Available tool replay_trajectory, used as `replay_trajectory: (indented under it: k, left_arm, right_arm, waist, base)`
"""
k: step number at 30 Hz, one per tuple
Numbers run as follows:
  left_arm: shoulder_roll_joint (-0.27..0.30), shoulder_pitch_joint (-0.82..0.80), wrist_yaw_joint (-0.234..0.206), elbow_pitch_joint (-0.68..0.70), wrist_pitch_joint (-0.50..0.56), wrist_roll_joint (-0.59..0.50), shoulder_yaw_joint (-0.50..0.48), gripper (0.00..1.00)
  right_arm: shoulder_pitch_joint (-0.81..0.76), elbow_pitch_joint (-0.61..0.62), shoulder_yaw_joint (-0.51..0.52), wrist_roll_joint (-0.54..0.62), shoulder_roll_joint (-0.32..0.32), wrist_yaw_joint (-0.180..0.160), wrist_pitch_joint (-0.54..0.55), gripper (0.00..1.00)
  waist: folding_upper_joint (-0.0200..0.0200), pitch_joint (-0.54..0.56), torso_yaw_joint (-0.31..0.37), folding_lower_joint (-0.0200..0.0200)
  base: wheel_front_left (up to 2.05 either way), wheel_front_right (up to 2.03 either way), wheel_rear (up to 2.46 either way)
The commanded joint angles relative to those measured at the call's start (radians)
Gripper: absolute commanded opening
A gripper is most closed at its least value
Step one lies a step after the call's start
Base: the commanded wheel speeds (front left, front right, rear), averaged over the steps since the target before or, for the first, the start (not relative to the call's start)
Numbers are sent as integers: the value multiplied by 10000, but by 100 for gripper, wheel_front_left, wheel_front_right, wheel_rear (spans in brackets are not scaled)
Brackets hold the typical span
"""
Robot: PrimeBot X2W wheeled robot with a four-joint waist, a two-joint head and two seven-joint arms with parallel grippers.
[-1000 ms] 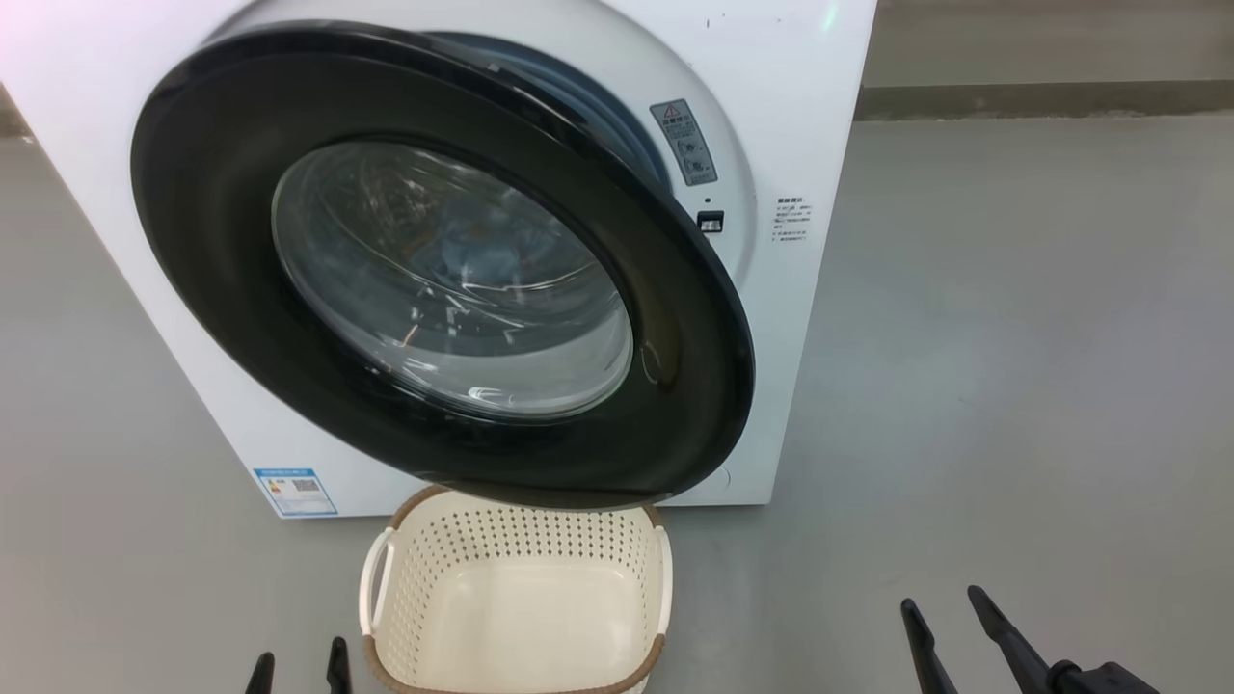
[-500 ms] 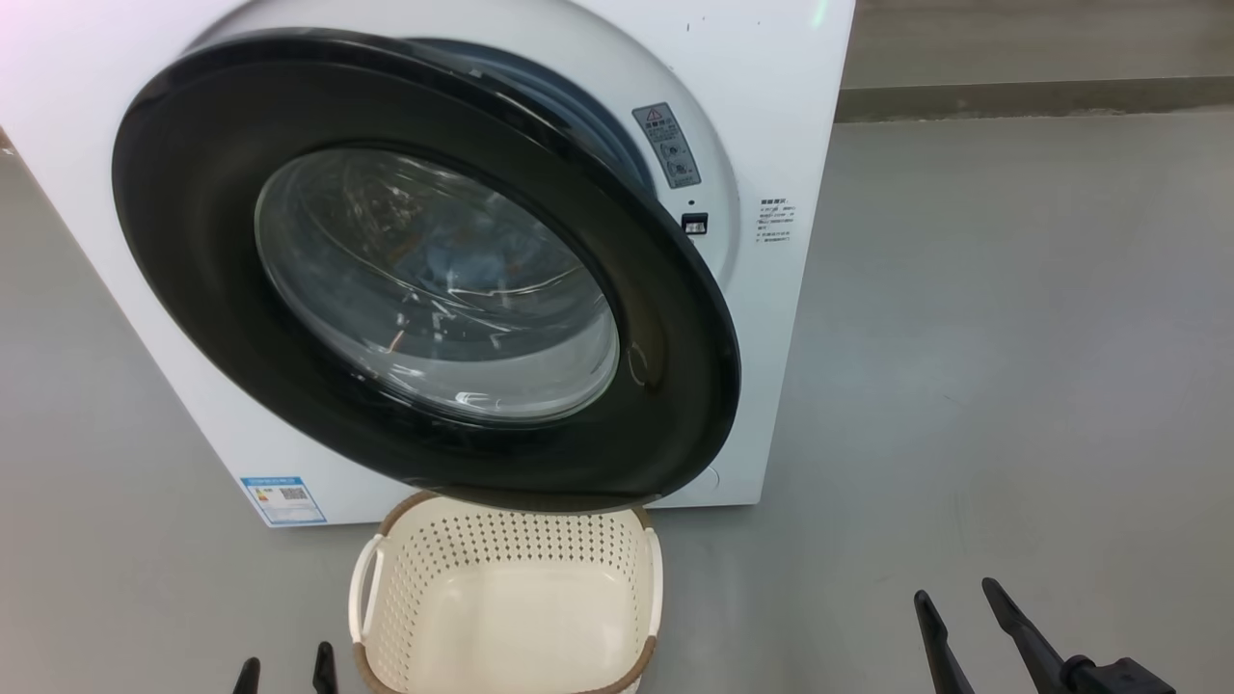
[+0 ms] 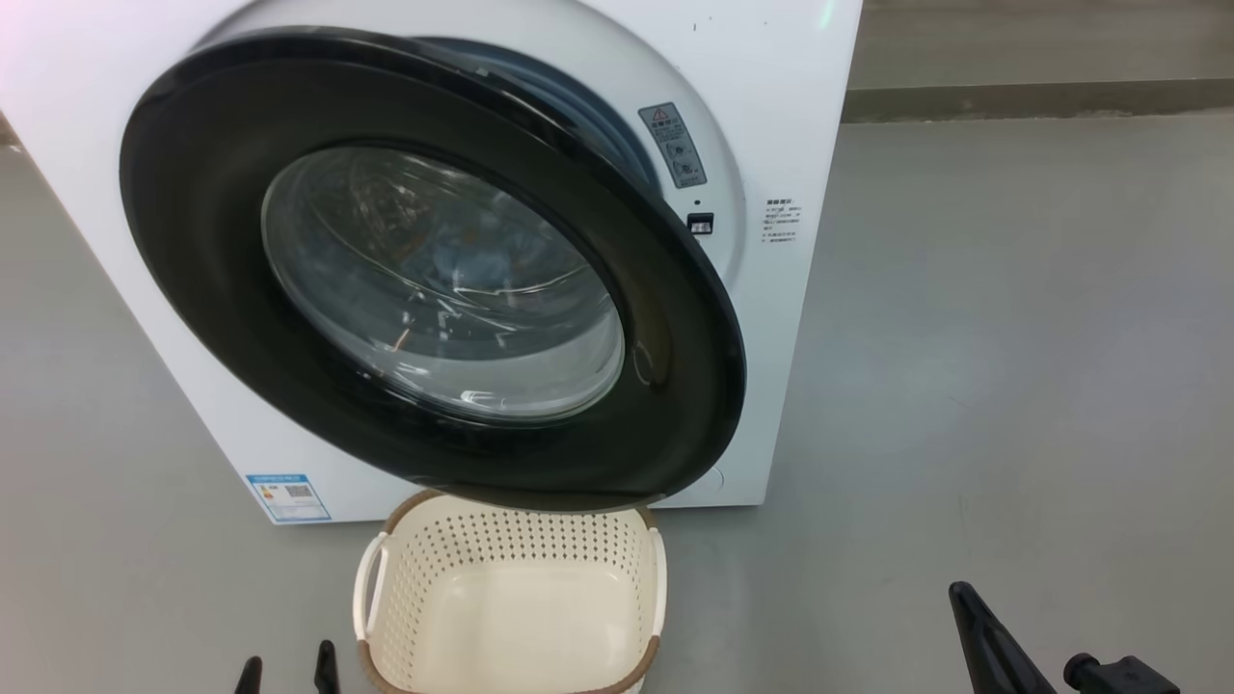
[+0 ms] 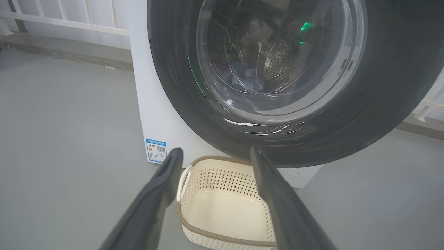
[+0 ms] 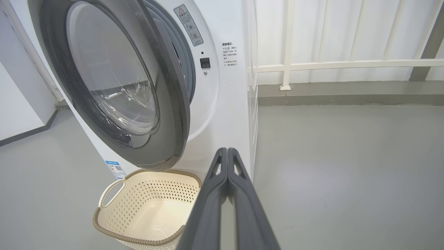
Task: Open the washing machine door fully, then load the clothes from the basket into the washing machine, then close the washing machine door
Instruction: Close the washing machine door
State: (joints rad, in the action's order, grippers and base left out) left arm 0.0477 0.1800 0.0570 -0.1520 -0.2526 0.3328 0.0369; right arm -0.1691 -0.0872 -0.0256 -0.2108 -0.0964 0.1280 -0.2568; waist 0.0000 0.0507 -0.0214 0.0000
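The white washing machine point(image 3: 771, 77) stands in front of me. Its glossy black washing machine door point(image 3: 241, 318) hangs ajar, swung partway out over the basket point(image 3: 511, 549). The cream basket sits on the floor under the door's lower edge and is empty. Through the glass I see light-blue clothes point(image 3: 463, 255) inside the steel drum, and they also show in the left wrist view point(image 4: 242, 78). My left gripper point(image 3: 286, 670) is open, low and left of the basket. My right gripper point(image 5: 227, 151) is shut on nothing, low at the right point(image 3: 959, 598), apart from the door.
Bare grey floor point(image 3: 1012, 337) spreads to the right of the machine. A white railing point(image 5: 347, 64) and a low kerb run behind it. A blue label point(image 3: 287, 496) marks the machine's lower left corner.
My right gripper's fingers have come together from open to shut. The head view has shifted slightly. The door, basket and left gripper stand as before.
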Motion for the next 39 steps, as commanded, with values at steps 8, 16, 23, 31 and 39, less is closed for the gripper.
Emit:
replay_trajectory:
  k: [8, 16, 23, 31, 39]
  left_arm:
    - [27, -305, -109, 324, -91, 114, -265, 100]
    - [26, -410, -120, 323, -91, 189, -77, 100]
    - [26, -612, -42, 269, -91, 157, 15, 100]
    - [26, -1081, 103, 281, -91, 116, 224, 100]
    - [26, -1700, 312, 157, -91, 208, 338, 100]
  right_arm:
    - [834, 487, -171, 67, -208, 27, -49, 0]
    - [2286, 1049, -612, 38, -313, 27, -49, 0]
    - [3544, 1225, -1524, -38, -255, 27, -49, 0]
    - [4693, 535, -2490, -61, -417, 27, -49, 0]
    - [5686, 61, -2701, 53, -582, 27, -49, 0]
  waist:
    - [0, -55, -102, 0]
    - [0, -275, -313, 0]
    - [0, -576, -628, 0]
    - [0, -1335, -1208, 0]
    - [0, -2370, -1805, 0]
  base:
    - [0, 0, 0]
    - [0, 0, 0]
    - [0, 0, 0]
    - [0, 0, 0]
    - [0, 0, 0]
